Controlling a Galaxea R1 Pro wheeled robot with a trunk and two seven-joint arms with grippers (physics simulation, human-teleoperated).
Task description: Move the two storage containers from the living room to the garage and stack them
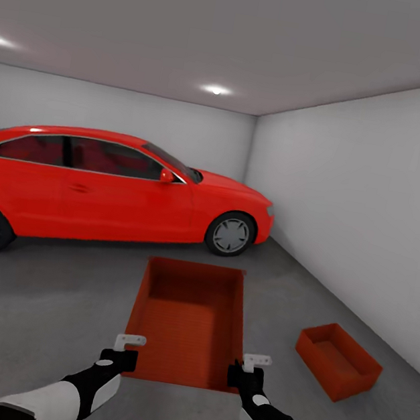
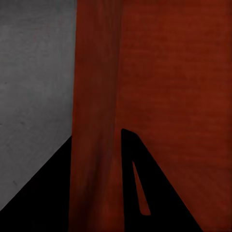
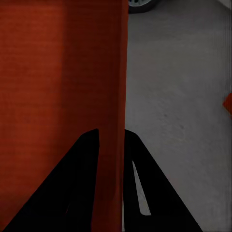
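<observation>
Both grippers, L (image 1: 125,351) & R (image 1: 247,369), clamp carried container (image 1: 189,322); other container (image 1: 337,360) on garage floor (image 1: 52,307) by R wall; stacking left.

Orange-red containers (image 1: 187,318), red car (image 1: 105,187), grey floor (image 1: 37,318)

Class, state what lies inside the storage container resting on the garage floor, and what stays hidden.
The storage container on the floor shows only its bare orange-red bottom; nothing lies inside. Its near walls hide part of the interior.

Grey floor (image 1: 52,307) — red car (image 1: 105,187), one container (image 1: 337,361).
</observation>
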